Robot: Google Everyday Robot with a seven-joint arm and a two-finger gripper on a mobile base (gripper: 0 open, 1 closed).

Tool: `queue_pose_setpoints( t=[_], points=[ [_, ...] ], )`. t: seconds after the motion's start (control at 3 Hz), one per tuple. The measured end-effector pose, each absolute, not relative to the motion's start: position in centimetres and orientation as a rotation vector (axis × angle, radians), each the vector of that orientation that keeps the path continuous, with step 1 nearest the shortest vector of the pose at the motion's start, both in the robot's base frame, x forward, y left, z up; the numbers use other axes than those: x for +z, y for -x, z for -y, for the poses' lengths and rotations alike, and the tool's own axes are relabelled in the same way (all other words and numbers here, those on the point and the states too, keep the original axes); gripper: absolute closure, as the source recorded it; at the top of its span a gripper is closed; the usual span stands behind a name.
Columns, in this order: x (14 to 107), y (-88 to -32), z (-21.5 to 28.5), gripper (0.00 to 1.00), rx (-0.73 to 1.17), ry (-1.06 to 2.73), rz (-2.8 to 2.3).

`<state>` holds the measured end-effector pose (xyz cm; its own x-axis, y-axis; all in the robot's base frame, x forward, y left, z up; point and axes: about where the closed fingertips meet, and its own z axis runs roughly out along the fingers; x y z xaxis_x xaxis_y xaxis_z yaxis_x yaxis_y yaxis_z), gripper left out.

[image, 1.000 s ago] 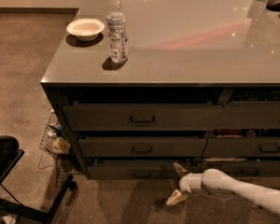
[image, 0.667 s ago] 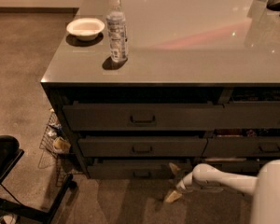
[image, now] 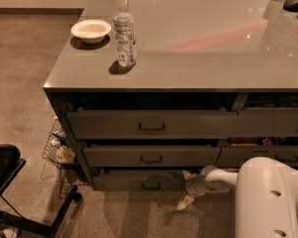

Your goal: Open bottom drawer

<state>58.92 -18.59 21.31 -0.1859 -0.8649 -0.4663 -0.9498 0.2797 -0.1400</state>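
Note:
The bottom drawer [image: 134,181] is the slim dark-grey front at the foot of the left stack, with a small dark pull handle [image: 150,185] at its centre. It stands slightly out from the cabinet. My gripper [image: 186,189] is low at the drawer's right end, to the right of the handle and apart from it. One pale finger [image: 187,174] points up at the drawer front and the other fingertip [image: 184,202] points down toward the floor, so the fingers are spread open and hold nothing. My white arm [image: 268,192] fills the lower right.
Two taller drawers [image: 149,124] sit above it. A neighbouring stack [image: 283,157] is on the right. On the counter stand a water bottle [image: 124,32] and a white bowl [image: 91,30]. A wire basket [image: 59,148] sits by the cabinet's left side and a black chair base [image: 10,182] at lower left.
The gripper has moved down and in toward the cabinet. My arm has swung into the lower right of the view.

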Motion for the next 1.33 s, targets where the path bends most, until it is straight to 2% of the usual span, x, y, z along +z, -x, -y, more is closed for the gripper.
queue_pose_setpoints(
  t=[0.33,0.67,1.0,1.33],
  points=[
    [20.5,-59.5,19.5,0.0,0.234,1.632,-2.123],
    [19.9,-59.3,18.9,0.18,0.243,1.662,-2.116],
    [18.3,-58.1,17.4,0.49,0.296,1.709,-2.119],
    [17.6,-57.4,17.0,0.72,0.321,1.721,-2.125]
  ],
)
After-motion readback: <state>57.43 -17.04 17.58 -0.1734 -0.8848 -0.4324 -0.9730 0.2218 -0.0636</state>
